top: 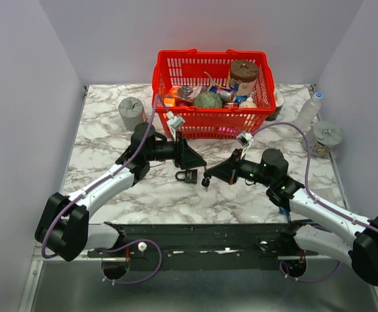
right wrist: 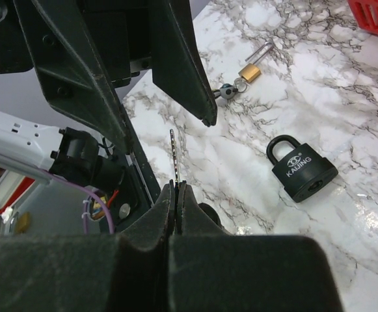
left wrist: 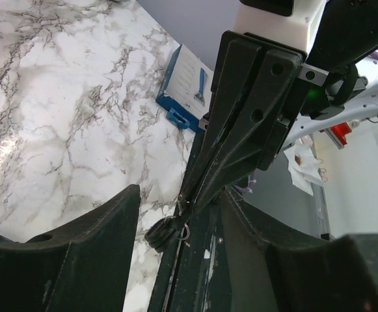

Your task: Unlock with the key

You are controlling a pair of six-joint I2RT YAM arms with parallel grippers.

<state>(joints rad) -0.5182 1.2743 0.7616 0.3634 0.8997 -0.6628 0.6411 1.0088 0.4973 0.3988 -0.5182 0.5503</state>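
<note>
The black padlock point(top: 187, 175) lies flat on the marble table left of where the two grippers meet; in the right wrist view point(right wrist: 302, 170) it lies to the right of my fingers. My right gripper point(right wrist: 175, 185) is shut on the key; its thin silvery blade point(right wrist: 173, 153) sticks out past the fingertips. In the left wrist view the dark key heads and ring point(left wrist: 168, 231) hang under the right gripper's shut fingers point(left wrist: 241, 130). My left gripper point(left wrist: 179, 195) is open and empty, its fingers on either side of the right gripper's tip. From above, the left gripper point(top: 198, 162) is just above the padlock and the right gripper point(top: 207, 177) is beside it.
A small brass padlock point(right wrist: 250, 70) with its own keys point(right wrist: 228, 91) lies farther out on the table. A red basket point(top: 213, 117) full of objects stands at the back. A grey cylinder point(top: 131, 112) is at back left, a bottle point(top: 309, 110) at back right. A blue and white card point(left wrist: 185, 84) lies near the right arm.
</note>
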